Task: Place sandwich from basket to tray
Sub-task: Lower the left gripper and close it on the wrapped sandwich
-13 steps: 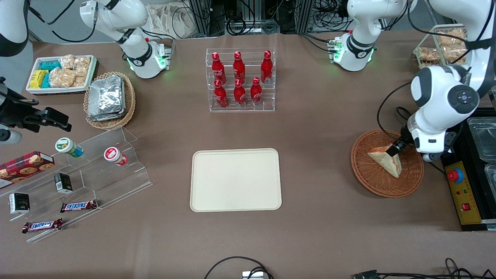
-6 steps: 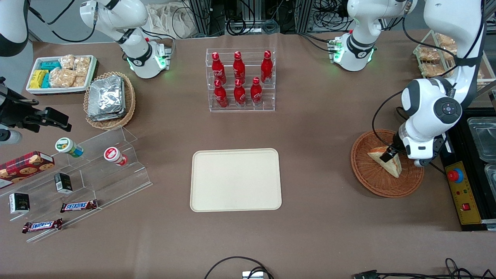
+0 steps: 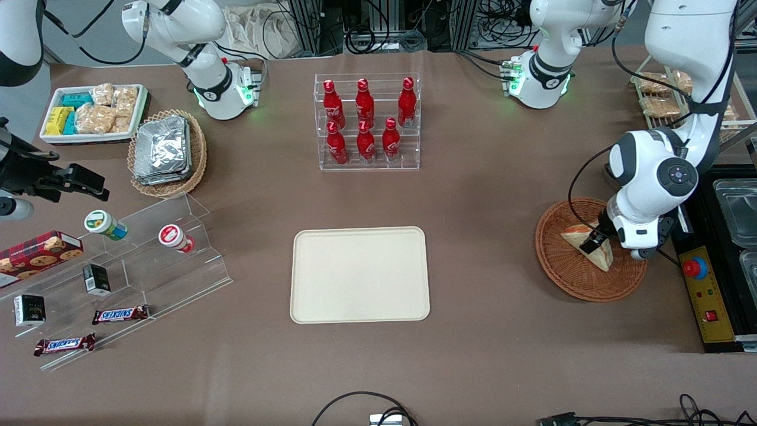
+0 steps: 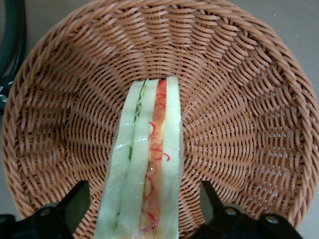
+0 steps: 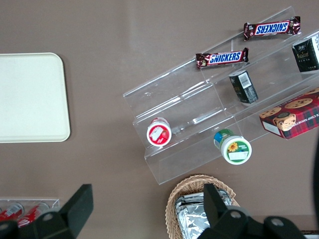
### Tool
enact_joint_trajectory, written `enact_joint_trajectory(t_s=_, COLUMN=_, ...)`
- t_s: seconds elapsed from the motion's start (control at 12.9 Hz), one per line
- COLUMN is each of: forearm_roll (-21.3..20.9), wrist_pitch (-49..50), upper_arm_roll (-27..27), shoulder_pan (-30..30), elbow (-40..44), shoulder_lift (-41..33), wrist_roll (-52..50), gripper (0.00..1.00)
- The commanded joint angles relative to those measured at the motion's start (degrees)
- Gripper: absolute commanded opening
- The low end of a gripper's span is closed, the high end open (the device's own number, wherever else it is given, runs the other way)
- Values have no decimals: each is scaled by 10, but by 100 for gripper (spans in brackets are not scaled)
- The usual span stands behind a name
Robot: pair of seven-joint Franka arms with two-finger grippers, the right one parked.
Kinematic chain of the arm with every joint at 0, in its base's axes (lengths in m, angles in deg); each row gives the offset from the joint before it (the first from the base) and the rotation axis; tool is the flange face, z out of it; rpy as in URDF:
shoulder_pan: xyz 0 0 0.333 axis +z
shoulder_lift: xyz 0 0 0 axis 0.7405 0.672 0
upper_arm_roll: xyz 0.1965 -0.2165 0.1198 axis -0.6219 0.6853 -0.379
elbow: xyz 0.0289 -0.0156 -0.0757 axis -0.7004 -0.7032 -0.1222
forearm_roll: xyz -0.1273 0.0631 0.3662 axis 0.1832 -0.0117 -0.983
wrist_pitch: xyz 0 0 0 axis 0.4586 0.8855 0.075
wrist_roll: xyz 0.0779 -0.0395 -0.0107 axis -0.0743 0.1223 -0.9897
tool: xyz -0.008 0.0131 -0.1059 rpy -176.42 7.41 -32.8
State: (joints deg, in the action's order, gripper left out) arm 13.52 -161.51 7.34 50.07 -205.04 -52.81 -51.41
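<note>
The gripper (image 3: 593,242) hung low in the basket (image 3: 568,275), fingers (image 4: 65,211) open astride the sandwich (image 4: 147,164), apparently poised to pinch its flat faces.

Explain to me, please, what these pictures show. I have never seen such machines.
These are robot arms fixed to a brown table. One picture looks down from the front; the other two come from cameras on the arms' wrists. The working arm has lowered its pincer into a round wicker basket, with its open fingers on either side of a wrapped sandwich. It holds nothing yet. A cream tray lies in the middle of the table, with nothing on it. Red bottles, snacks and chocolate bars stand around.
</note>
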Motion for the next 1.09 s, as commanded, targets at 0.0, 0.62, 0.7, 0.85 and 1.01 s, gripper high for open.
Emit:
enact_joint_trajectory(t_s=0.0, forearm_roll=-1, wrist_pitch=-20, upper_arm_roll=-1, shoulder_pan=0, elbow=-5, shoulder_lift=7, wrist_roll=-7, gripper=78)
enact_joint_trajectory(t_s=0.62, forearm_roll=-7, wrist_pitch=48, upper_arm_roll=-1, shoulder_pan=-6, elbow=8, shoulder_lift=-40, wrist_roll=15, gripper=17)
enact_joint_trajectory(t_s=0.7, forearm_roll=-7, wrist_pitch=80, upper_arm_roll=2, shoulder_pan=-9, elbow=18, shoulder_lift=-56, wrist_roll=36, gripper=17)
enact_joint_trajectory(t_s=0.85, forearm_roll=-8, wrist_pitch=143, upper_arm_roll=20, shoulder_pan=-10, elbow=44, shoulder_lift=-89, wrist_roll=100, gripper=14)
enact_joint_trajectory(t_s=1.01, forearm_roll=-6, wrist_pitch=196, upper_arm_roll=33, shoulder_pan=-15, elbow=75, shoulder_lift=-113, wrist_roll=177, gripper=13)
